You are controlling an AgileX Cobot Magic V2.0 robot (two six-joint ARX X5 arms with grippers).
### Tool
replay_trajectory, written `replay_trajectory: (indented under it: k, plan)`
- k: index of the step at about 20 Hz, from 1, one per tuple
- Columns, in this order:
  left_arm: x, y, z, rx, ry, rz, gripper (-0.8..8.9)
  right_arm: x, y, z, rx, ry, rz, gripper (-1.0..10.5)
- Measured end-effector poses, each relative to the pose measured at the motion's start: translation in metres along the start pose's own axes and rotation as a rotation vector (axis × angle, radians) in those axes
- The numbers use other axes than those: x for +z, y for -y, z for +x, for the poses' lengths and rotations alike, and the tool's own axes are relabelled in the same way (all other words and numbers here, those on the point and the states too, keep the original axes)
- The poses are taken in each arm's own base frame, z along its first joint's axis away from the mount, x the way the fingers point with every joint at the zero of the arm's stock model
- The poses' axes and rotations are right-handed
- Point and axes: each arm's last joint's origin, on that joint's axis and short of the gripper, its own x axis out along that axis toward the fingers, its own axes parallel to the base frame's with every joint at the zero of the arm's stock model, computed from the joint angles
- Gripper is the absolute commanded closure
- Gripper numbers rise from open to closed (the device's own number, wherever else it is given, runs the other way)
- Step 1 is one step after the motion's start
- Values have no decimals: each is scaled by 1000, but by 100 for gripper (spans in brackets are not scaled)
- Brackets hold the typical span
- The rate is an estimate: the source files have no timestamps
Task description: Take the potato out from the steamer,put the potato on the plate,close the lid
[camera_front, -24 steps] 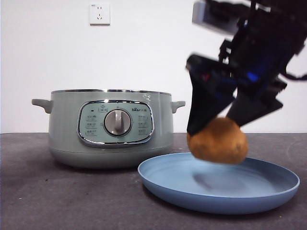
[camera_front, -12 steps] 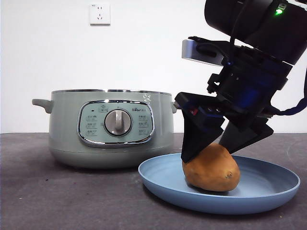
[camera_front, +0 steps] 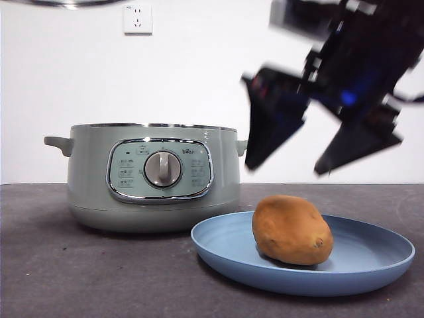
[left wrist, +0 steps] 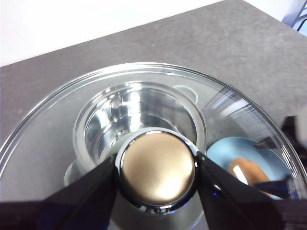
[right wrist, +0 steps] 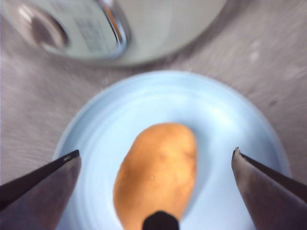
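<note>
The orange-brown potato (camera_front: pixel 291 229) lies on the light-blue plate (camera_front: pixel 371 268), right of the open sage-green steamer (camera_front: pixel 152 175). My right gripper (camera_front: pixel 321 149) is open and hangs above the potato, clear of it; its wrist view shows the potato (right wrist: pixel 158 172) on the plate (right wrist: pixel 225 120) between the spread jaws. My left gripper (left wrist: pixel 156 175) is shut on the knob (left wrist: pixel 157 167) of the glass lid (left wrist: pixel 57 129), held high over the steamer (left wrist: pixel 139 115). Through the lid I see the plate (left wrist: pixel 225 151) and potato (left wrist: pixel 247 173). The lid's rim (camera_front: pixel 66 3) shows at the front view's top left.
A dark grey table (camera_front: pixel 66 265) carries the steamer and plate. A white wall with a socket (camera_front: pixel 137 18) stands behind. The steamer's control panel and dial (camera_front: pixel 162 169) face the front camera.
My right gripper has let go of the potato on the plate, opened and risen above it. The lid's rim has come into view at the top left.
</note>
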Motion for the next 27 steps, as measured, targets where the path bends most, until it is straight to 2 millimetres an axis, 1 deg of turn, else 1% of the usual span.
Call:
replay_trajectory:
  k: [2, 4, 6, 8, 10, 12, 15, 19, 21, 27]
  plan:
    - [7, -5, 29, -14, -11, 8, 822, 4, 2, -26, -4, 62, 5, 380]
    - [11, -9, 58, -29, -22, 22, 822, 3, 4, -54, -16, 126, 11, 380]
    - [12, -11, 88, -46, -35, 37, 822, -1, 8, -82, -58, 192, 24, 380]
    - [12, -11, 117, -63, -49, 49, 822, -7, 11, -108, -58, 269, 35, 380]
    - [7, -13, 146, -77, -77, 52, 822, -14, 14, -129, -51, 331, 46, 380]
    - [2, -14, 168, -85, -101, 52, 822, -22, 17, -143, -77, 361, 55, 380]
    - [-6, -18, 194, -72, -136, 49, 822, -30, 19, -153, -93, 371, 61, 380]
    - [-16, -22, 214, -58, -180, 42, 822, -34, 19, -154, -97, 345, 58, 380]
    - [-17, -22, 217, -57, -182, 41, 822, -34, 19, -154, -97, 344, 58, 380]
    - [-13, -23, 218, -37, -141, 55, 822, -34, 19, -154, -97, 344, 57, 380]
